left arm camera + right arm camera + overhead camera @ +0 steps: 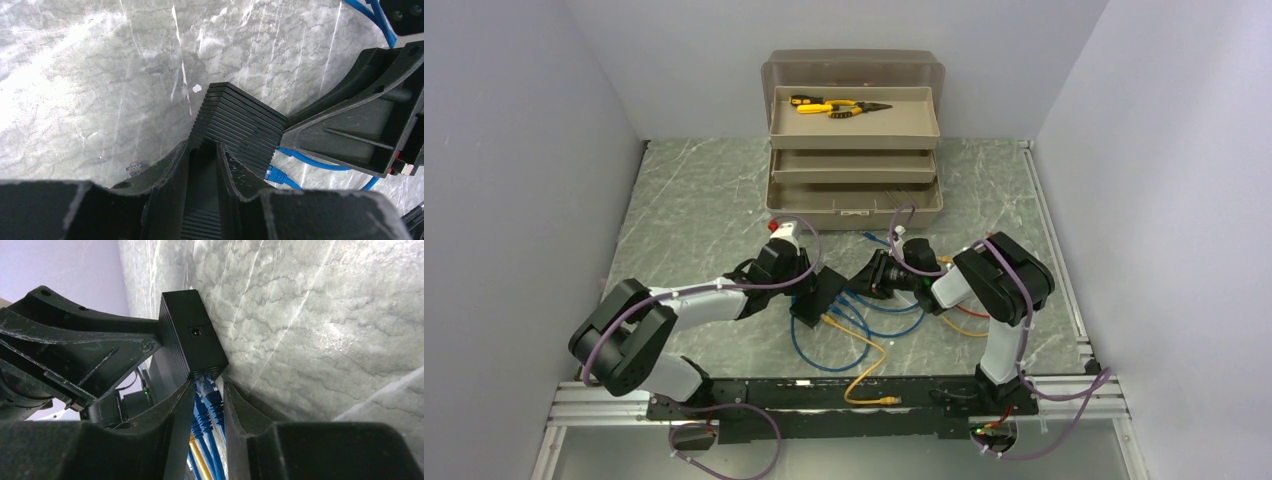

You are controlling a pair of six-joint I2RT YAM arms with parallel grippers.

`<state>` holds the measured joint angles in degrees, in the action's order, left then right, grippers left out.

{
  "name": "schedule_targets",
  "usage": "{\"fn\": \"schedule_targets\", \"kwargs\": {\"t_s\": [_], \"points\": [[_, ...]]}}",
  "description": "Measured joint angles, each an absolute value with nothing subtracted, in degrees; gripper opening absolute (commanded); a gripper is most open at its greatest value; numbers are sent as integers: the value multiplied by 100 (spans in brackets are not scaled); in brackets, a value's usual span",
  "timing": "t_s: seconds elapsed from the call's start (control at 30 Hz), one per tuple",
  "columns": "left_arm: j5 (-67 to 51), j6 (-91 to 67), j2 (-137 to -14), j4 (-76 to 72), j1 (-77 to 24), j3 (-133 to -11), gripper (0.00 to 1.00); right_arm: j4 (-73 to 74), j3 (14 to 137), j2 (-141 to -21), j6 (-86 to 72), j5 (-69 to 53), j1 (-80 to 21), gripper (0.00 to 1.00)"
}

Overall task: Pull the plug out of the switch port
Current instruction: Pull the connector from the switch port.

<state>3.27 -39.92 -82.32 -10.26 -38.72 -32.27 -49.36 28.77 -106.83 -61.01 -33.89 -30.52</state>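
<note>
From above, two robot arms meet at the middle of a grey marbled table [694, 200], in front of an open beige toolbox [854, 200] with yellow-handled pliers [839, 106] in its top tray. The left gripper [807, 300] and the right gripper [869, 280] face each other with the black switch [832, 285] between them. Blue cables [894, 328] and a yellow cable [869, 362] loop from it toward the near edge. The left wrist camera shows the left gripper [202, 150] clamped on the ribbed body of the switch [240, 117], one finger on each flat face. The box is somewhat tilted, broad face up, just off the table. A blue plug [275, 175] shows under it, and one of the right gripper's fingers [350, 132] reaches in from the right, its tip at the switch's end. The right wrist camera shows the right gripper [206, 392] set narrow. Its fingers straddle the row of blue plugs [202, 384] where they enter the switch [192, 335], right at the fingertips. Whether the pads actually pinch a plug cannot be told. One of the left gripper's fingers [85, 347] holds the far side.
</note>
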Motion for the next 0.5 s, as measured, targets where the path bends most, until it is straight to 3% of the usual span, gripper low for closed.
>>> {"fn": "schedule_targets", "kwargs": {"t_s": [0.17, 0.4, 0.5], "points": [[327, -3992, -8248, -1050, -3872, -3227, 30, -4941, 2923, -10772, -6062, -3500, -3033, 26], [329, -3994, -8263, -1083, -3872, -3227, 30, -5181, 2923, -10945, -6149, -3653, -2987, 15], [333, -3992, -8267, -1094, -3872, -3225, 30, -5253, 2930, -10995, -6187, -3704, -2980, 5]]}}
